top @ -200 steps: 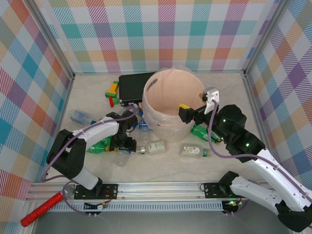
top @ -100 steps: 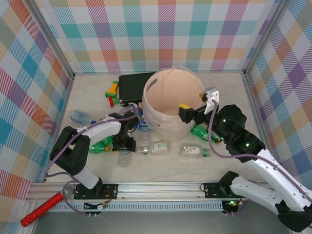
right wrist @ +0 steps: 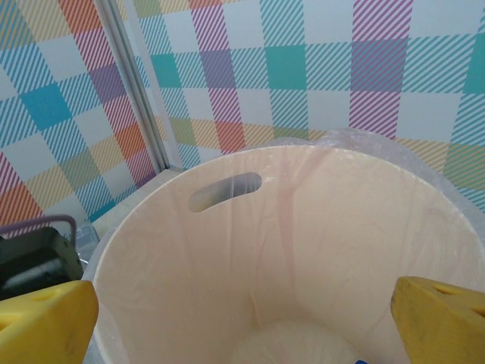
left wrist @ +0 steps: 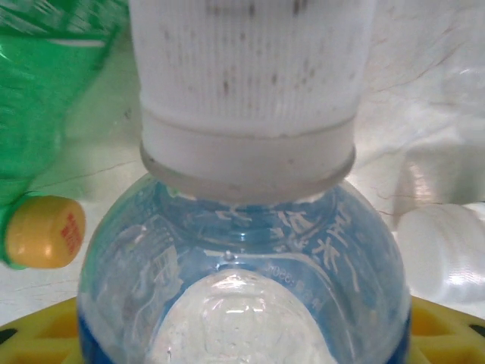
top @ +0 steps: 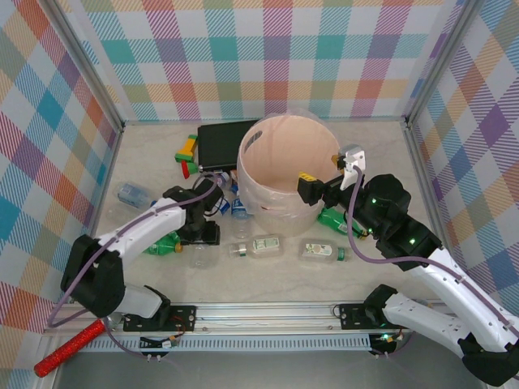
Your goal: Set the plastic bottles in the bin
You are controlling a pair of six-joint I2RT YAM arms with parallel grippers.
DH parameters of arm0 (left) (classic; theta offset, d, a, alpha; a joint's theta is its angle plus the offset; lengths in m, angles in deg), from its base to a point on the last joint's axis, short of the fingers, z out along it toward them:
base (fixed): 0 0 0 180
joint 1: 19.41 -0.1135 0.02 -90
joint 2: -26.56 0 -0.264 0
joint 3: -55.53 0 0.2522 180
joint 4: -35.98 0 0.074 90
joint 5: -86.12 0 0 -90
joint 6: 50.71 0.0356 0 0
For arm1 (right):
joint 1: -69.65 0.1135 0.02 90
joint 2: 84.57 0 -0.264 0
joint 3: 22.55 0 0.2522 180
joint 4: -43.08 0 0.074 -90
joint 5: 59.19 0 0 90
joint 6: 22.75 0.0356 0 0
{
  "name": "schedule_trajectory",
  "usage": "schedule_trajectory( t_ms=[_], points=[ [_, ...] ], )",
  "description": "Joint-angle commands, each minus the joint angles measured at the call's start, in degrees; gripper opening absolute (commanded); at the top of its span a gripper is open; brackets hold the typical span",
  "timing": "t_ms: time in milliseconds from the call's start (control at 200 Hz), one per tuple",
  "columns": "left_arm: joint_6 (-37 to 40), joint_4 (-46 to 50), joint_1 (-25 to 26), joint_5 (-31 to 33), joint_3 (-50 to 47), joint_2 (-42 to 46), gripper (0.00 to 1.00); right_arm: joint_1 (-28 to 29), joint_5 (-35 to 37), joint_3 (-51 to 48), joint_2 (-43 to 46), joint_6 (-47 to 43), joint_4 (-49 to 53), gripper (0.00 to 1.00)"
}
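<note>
Okay, left end effector (top: 203,235) has its yellow fingers (left wrist: 34,337) on either side of a clear bottle (left wrist: 242,303), pinching it low on the body as far as I can judge. The white cap (left wrist: 250,61) points toward the wrist camera. It sits left of the bin (top: 276,207), near its wall, and I can't tell whether it has cleared the desk (top: 268,284).

My worry is the grip. That is thin, round, slick plastic with only a little of it between the pads. A quick swing could let it pivot or squirt out, and too hard a squeeze would buckle it.

Next worry: the green bottle (left wrist: 45,91) with the yellow cap lies just beside it, so a sideways drag would knock it along.

Then the bin wall. It stands tall, and a bottle hanging below the fingers could clip the rim if I carry it low.

The right end effector (right wrist: 242,318) is spread wide with nothing in it, parked over the bin's right rim. If I bring the left arm in carelessly, the two may meet over the opening.

The bottle itself is see-through with a blue band, a ribbed white cap with dark specks, and moulded lettering on the shoulder.
</note>
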Motion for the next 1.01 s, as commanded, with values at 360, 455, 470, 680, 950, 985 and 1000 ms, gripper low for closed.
schedule_trajectory(
  t_ms=[360,455,470,680,950,985,1000],
  points=[
    [2.15,-1.87,0.46,6.02,15.04,20.82,0.53,0.28,-3.24,1.34,-1.97,4.98,-2.45,0.99],
    [3.32,-6.6,0.46,6.8,17.21,22.52,0.52,0.28,-3.4,1.68,-2.19,5.81,-1.9,0.99],
    [3.48,-7.54,0.48,6.87,17.41,22.72,0.52,0.28,-3.54,1.69,-2.18,5.95,-1.79,0.99],
    [5.73,-22.2,0.68,3.88,19.28,24.1,0.52,0.23,-6.6,2.53,-1.6,6.47,0.44,0.99],
    [9.6,-33.98,5.42,2.01,25.73,15.82,0.51,0.29,-13.14,5.73,-1.36,6.55,5.98,0.99],
    [10.09,-35.09,6.21,2.31,26.62,14.54,0.51,0.29,-13.17,5.78,-1.06,6.75,6.29,0.99],
    [10.32,-35.53,6.59,2.32,27.0,13.95,0.51,0.32,-13.23,5.67,-0.98,6.88,6.46,0.99]
  ],
)
